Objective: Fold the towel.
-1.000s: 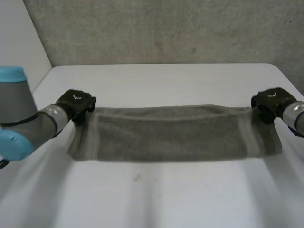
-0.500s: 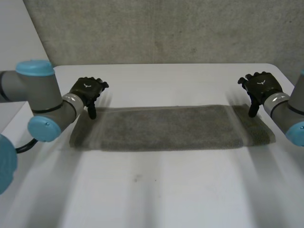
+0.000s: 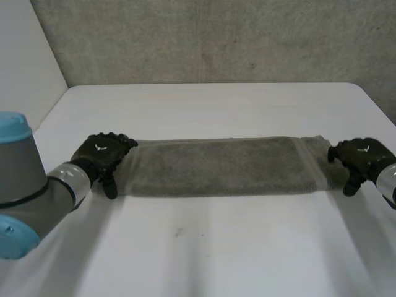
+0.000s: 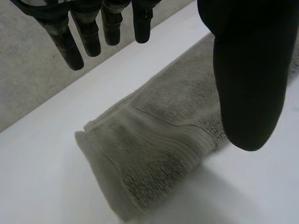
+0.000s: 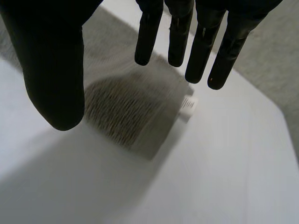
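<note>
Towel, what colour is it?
Grey-brown towel, ribbed band near the end; clearest in the left wrist view.

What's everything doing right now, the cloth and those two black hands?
Towel: lying flat on the table in a long narrow strip, held by neither hand.
Left hand: open, fingers straight, above the towel's left end.
Right hand: open, fingers straight, above the towel's right end.

Towel [image 3: 216,166] on table [image 3: 216,247]; left robot hand [image 3: 102,154] at left end, right robot hand [image 3: 362,159] at right.
</note>
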